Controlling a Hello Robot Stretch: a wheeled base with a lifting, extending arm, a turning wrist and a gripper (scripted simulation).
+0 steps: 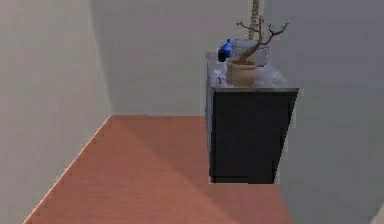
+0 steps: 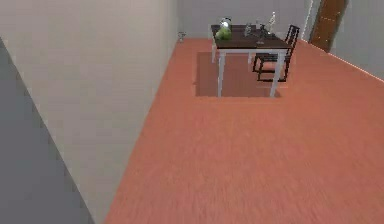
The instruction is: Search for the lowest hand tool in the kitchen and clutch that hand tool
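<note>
In the corner ahead: dark cabinet (image 1: pixel 250 135) with a grey top, standing on the red-brown floor (image 1: pixel 140 170) near the right-hand wall. On its top sits a pale pot (image 1: pixel 244 70) with a bare branching plant (image 1: pixel 262 38). A small blue thing (image 1: pixel 226 48) is just behind the pot toward the back left corner of the top; too small to say what it is. Out to the arm's side: a long plain wall (image 2: pixel 90 90) runs down the left and open floor fills the middle. At the far end is a table (image 2: pixel 247 43) with a dark top and white legs. A dark chair (image 2: pixel 277 58) is pulled up on its right side. A round green thing (image 2: pixel 225 32) sits on the table's left end and a small pale thing (image 2: pixel 272 20) toward the back right; neither is readable. A brown door (image 2: pixel 328 22) is in the far right corner. Hand tool: can't tell which blob, if any, is it, so location unconfirmed. State of the gripper jaws: can't tell.
</note>
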